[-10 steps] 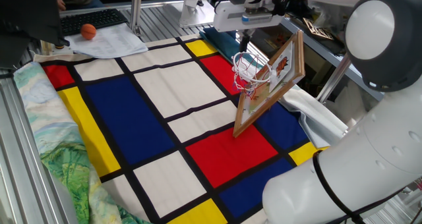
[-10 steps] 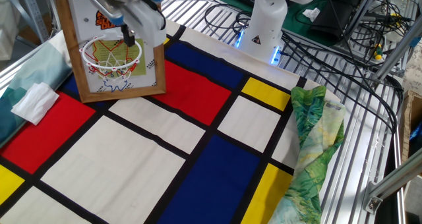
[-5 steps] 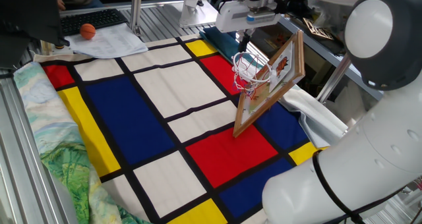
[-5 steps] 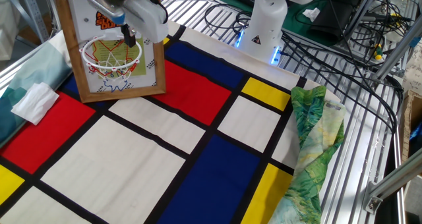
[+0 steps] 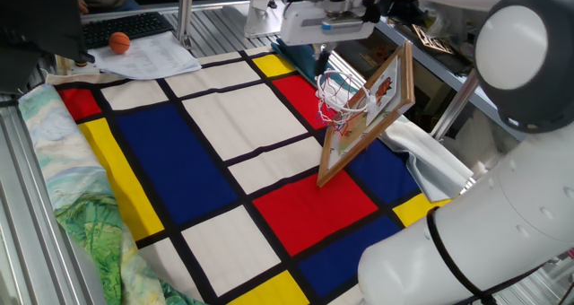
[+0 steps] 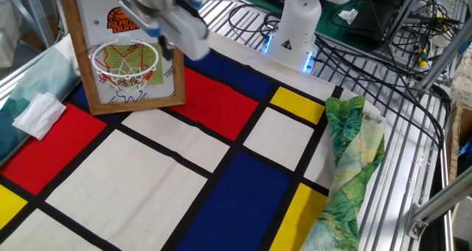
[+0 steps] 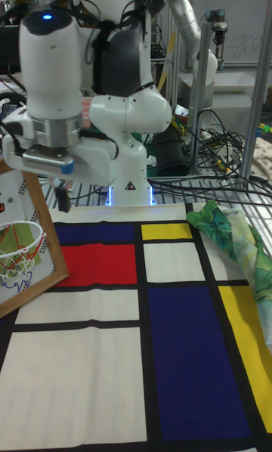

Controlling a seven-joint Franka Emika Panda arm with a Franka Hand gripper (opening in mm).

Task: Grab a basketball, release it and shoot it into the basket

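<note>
The basketball, a small orange ball, lies on white papers at the far back left corner, well away from the arm. The basket has a white rim and red and white net on a wood-framed backboard that leans on the cloth; it also shows as basket and basket. My gripper hangs just beside the rim, on the side away from the backboard. Its fingers look pressed together with nothing between them. Gripper is motion-blurred; gripper points down above the cloth.
A cloth of red, blue, yellow and white panels covers the table. A keyboard and papers lie at the back left. Green patterned fabric drapes one edge, a white tissue lies near the backboard, and cables trail by the robot base.
The gripper has slid sideways away from the hoop's rim, out over the cloth. The ball and the basket have not moved.
</note>
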